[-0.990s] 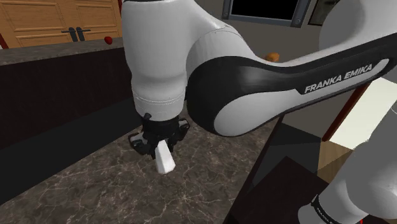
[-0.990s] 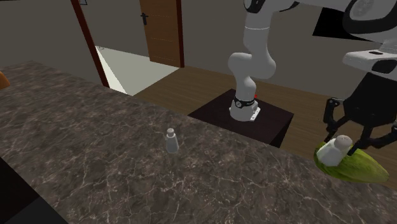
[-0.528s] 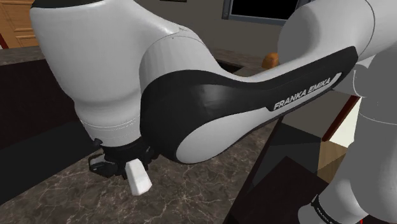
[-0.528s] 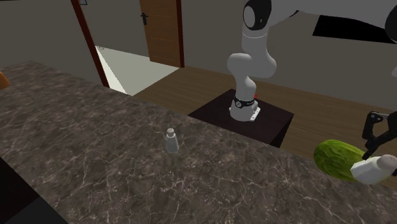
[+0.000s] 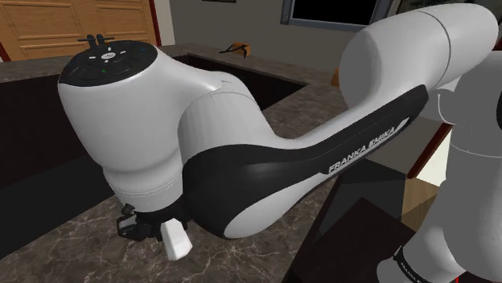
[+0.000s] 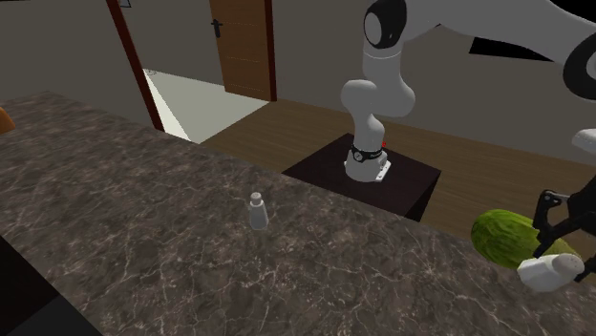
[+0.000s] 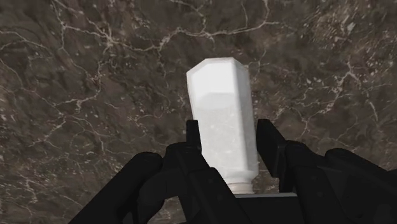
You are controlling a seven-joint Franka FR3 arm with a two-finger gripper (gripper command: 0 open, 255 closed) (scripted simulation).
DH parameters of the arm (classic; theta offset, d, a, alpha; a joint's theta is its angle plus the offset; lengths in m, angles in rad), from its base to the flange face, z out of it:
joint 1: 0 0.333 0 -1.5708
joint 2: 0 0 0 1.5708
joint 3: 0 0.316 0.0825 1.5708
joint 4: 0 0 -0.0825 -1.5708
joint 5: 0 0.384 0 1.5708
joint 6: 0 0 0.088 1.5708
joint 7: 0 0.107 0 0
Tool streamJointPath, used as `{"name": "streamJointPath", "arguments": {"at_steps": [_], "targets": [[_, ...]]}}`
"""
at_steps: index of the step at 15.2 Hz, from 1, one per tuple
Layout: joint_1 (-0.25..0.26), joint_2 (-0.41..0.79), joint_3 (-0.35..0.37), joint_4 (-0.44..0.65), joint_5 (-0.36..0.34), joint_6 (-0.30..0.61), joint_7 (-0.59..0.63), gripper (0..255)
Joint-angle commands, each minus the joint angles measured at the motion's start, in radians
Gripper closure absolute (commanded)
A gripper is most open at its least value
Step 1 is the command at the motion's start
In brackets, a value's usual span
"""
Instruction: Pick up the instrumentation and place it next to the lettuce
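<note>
My gripper [image 7: 232,149] is shut on a white, faceted shaker-like container [image 7: 221,127], clasped near its capped end, body pointing out over the dark marble countertop [image 7: 83,95]. In the second exterior view the white container [image 6: 547,271] hangs tilted just above the counter, right beside the green lettuce [image 6: 504,235], on the side nearer that camera, with the gripper [image 6: 562,256] above it at the picture's right edge. In the shoulder view the container [image 5: 174,239] pokes out under the arm's big white wrist, held by the gripper [image 5: 163,231] low over the counter.
A second small grey shaker [image 6: 256,211] stands upright mid-counter, well to the left of the lettuce. The arm's dark stand [image 6: 382,172] sits behind the counter's far edge. In the shoulder view the arm's bulk [image 5: 241,161] hides much of the counter, and its edge [image 5: 318,221] runs close by.
The gripper has carried the white container from over the lettuce down to the counter beside it, toward the second exterior view's lower right. The arm has swung lower in the shoulder view.
</note>
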Motion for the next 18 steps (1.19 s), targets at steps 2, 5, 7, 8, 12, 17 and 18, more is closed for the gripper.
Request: {"name": "streamJointPath", "arguments": {"at_steps": [2, 5, 7, 8, 12, 17, 18], "targets": [[-0.004, 0.006, -0.004, -0.032, -0.009, 0.035, 0.012, 255], [-0.004, 0.015, -0.010, -0.061, -0.021, 0.068, 0.025, 255], [-0.003, 0.023, -0.014, -0.078, -0.030, 0.089, 0.035, 255], [-0.002, 0.027, -0.016, -0.087, -0.035, 0.099, 0.040, 255], [0.002, 0.045, -0.027, -0.118, -0.056, 0.140, 0.060, 255], [0.009, 0.072, -0.043, -0.150, -0.086, 0.188, 0.087, 255], [0.011, 0.078, -0.047, -0.156, -0.092, 0.197, 0.093, 255]]}}
